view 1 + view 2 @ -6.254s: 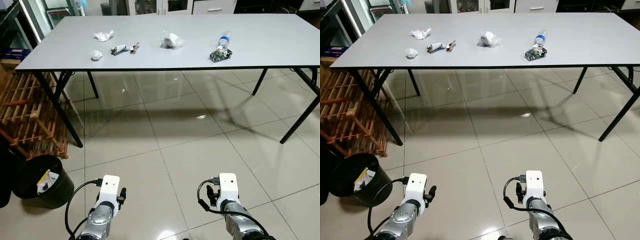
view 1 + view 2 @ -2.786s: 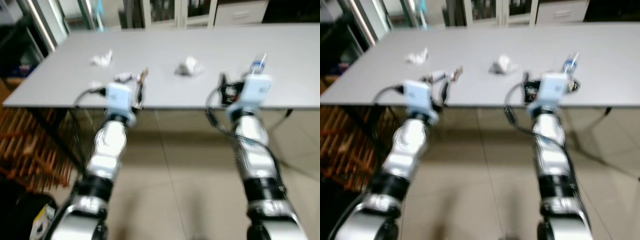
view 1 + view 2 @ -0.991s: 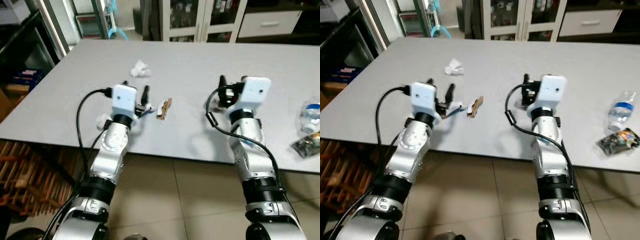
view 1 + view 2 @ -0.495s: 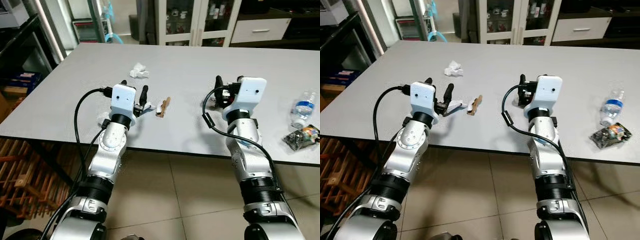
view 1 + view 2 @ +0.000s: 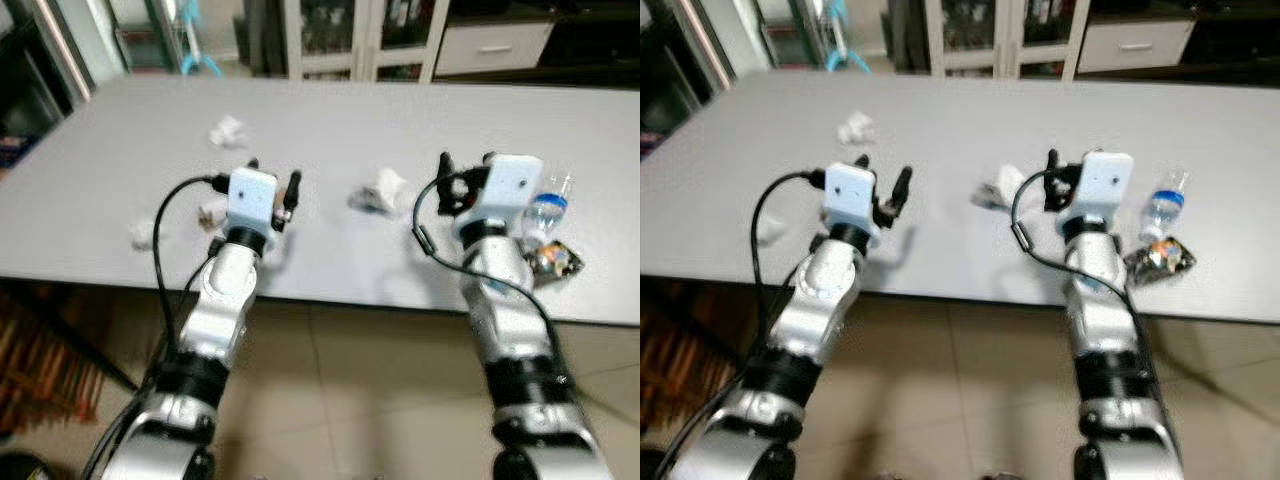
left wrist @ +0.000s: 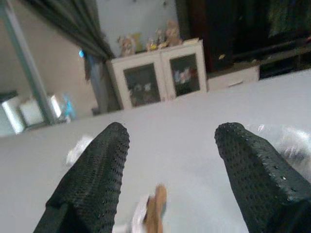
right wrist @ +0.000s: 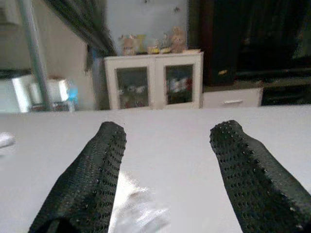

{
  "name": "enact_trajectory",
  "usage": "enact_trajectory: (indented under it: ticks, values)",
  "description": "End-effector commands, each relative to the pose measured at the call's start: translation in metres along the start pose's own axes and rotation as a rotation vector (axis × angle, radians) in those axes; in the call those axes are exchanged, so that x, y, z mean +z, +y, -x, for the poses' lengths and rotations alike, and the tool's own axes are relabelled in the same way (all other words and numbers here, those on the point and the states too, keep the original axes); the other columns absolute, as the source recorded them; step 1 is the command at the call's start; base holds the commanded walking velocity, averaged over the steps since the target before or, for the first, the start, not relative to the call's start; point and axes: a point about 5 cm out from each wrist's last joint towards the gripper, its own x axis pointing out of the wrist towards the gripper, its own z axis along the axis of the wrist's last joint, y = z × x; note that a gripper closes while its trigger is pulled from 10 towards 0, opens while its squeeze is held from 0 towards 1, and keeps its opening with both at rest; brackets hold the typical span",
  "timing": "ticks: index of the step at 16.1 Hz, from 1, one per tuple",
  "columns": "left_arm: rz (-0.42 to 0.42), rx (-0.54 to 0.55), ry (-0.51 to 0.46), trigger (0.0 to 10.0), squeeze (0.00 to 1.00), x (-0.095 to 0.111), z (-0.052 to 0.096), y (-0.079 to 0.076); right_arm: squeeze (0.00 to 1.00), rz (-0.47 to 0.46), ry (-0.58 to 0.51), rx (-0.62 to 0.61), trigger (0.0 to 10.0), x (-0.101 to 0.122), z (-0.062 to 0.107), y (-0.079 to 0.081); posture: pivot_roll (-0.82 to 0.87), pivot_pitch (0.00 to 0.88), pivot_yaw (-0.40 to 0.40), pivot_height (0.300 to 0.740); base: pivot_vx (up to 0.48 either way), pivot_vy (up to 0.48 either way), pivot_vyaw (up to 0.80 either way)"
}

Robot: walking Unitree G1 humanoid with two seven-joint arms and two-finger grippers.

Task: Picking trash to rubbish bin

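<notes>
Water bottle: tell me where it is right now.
The bottle lies on the grey table, at the robot's right, just beyond the right gripper, with a dark wrapper right beside it.

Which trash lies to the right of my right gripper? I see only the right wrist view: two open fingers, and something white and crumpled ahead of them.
Observer: A plastic bottle lies on the table to the right of the right gripper, with a dark wrapper just in front of it.
Operator: Where is the other arm?
Observer: The left gripper is over the table too, open, with a small brown piece ahead of it.
Operator: Is there more trash on that side?
Observer: Yes. One white paper ball lies farther back on the left, and another paper ball lies near the front edge.
</notes>
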Motion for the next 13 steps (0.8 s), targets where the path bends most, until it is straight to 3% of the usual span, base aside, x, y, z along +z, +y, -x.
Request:
enact_trajectory:
  ticks: [1,13]
  values:
    - [-0.002,0.000,-0.010,10.0,0.00,0.0027,-0.0012,0.0000,0.00,0.001,-0.016,0.011,10.0,0.0053,-0.0022,0.0018,-0.06,0.045,0.050,0.740,0.000,-0.469,0.00]
    - [-0.006,-0.004,-0.012,10.0,0.00,0.0039,-0.0022,-0.0003,0.00,-0.001,-0.015,0.028,10.0,0.0055,-0.0012,0.0046,-0.06,0.058,0.049,0.740,0.000,-0.465,0.00]
